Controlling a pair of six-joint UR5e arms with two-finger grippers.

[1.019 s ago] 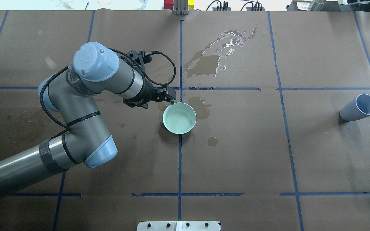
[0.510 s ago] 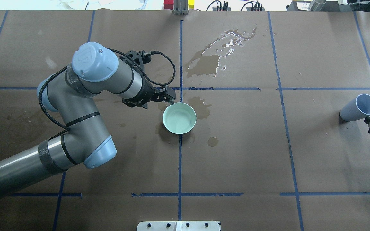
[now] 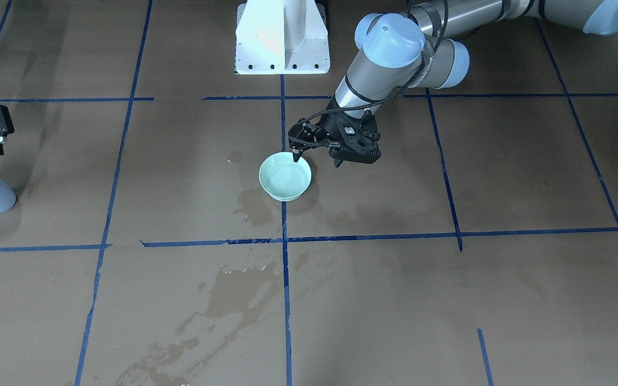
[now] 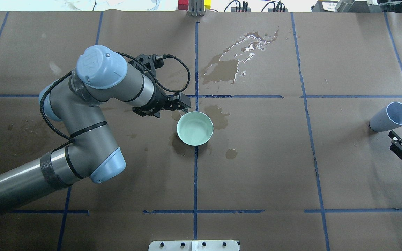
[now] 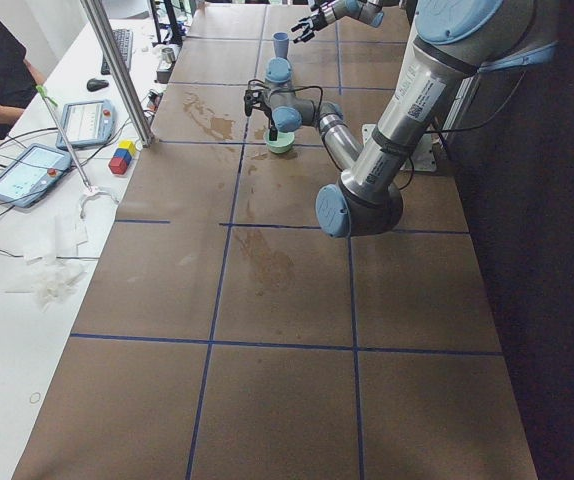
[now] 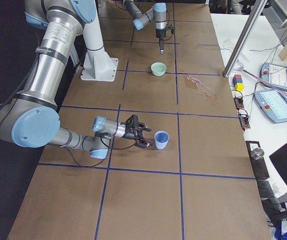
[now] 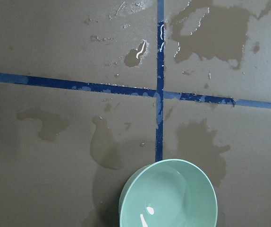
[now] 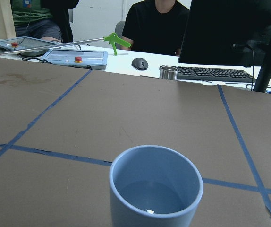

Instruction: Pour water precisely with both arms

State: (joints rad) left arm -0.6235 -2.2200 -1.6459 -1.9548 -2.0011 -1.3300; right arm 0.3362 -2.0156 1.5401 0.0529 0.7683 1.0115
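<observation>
Since the earlier overhead frames the right gripper (image 4: 393, 140) has been brought further in from the table's right-hand edge, so that both fingers are now seen. Hardly any shift is seen in the left arm (image 4: 82, 118), and neither the mint-green bowl (image 4: 195, 128) nor the pale blue cup (image 4: 391, 118) has been displaced.

The right gripper's fingers are spread wide and nothing is held between them. They are pointed at the cup from the robot's side and lie just beside it, not touching. The cup stands upright on the brown paper (image 4: 344, 167), well apart from the bowl. In the right wrist view a shallow layer of water (image 8: 147, 198) is seen at its bottom.

The left gripper (image 4: 184, 106) is held pointing down at the bowl's far left rim. Nothing is seen in its grasp, and its jaws are parted wide. The bowl is set on a blue tape line (image 4: 195, 181) near a crossing of the lines. A glossy pool of water is shown in it by the left wrist view. Wet stains (image 4: 227, 68) are spread over the paper around and beyond the bowl.
</observation>
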